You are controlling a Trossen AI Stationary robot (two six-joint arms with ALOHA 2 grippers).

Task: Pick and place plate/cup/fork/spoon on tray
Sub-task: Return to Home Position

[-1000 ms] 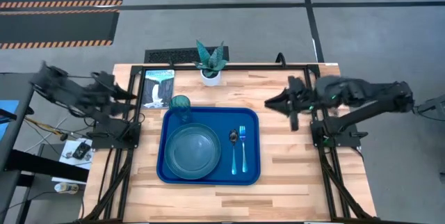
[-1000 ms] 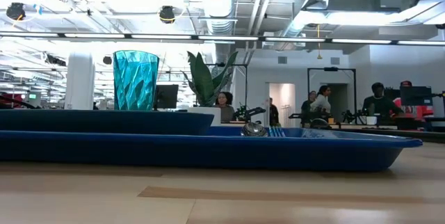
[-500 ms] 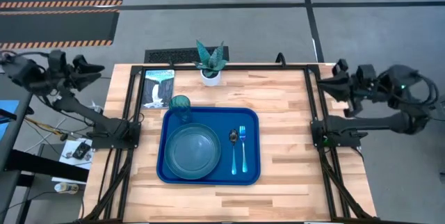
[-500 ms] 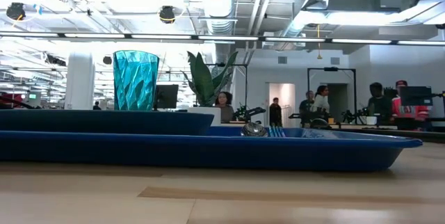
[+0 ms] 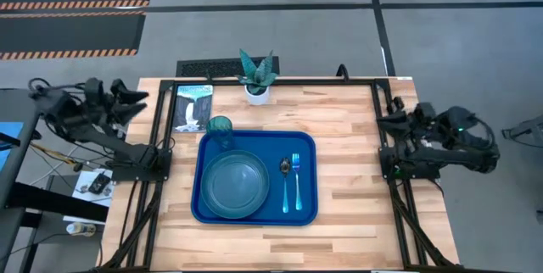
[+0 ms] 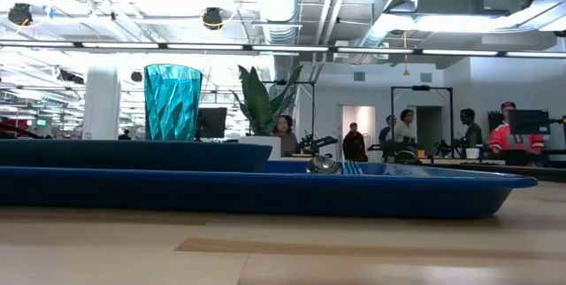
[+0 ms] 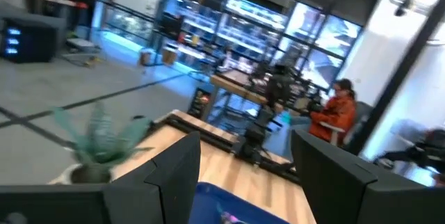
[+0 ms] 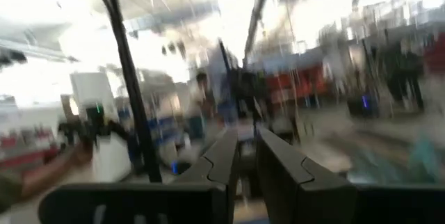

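The royal-blue tray [image 5: 307, 214] lies in the middle of the wooden table. On it lie the teal plate [image 5: 234, 184] at the left, the teal cup [image 5: 220, 127] upright at the far left corner, and the dark-bowled spoon [image 5: 285, 184] beside the blue fork [image 5: 296, 180] at the right. The low view shows the cup [image 6: 172, 101], the plate's rim [image 6: 133, 154] and the tray's rim [image 6: 265, 188]. My left gripper [image 5: 136, 103] is open and empty beyond the table's left edge. My right gripper [image 5: 386, 123] is shut and empty at the table's right edge.
A white pot with a green plant [image 5: 257, 76] stands at the table's far edge. A printed card [image 5: 193, 108] lies at the far left. Bare wood lies in front of and to the right of the tray. People stand in the room beyond [image 6: 407, 134].
My right gripper has drawn back from over the table's right part toward the right edge. My left gripper has swung away toward the left, beyond the table's edge. The things on the tray have stayed still.
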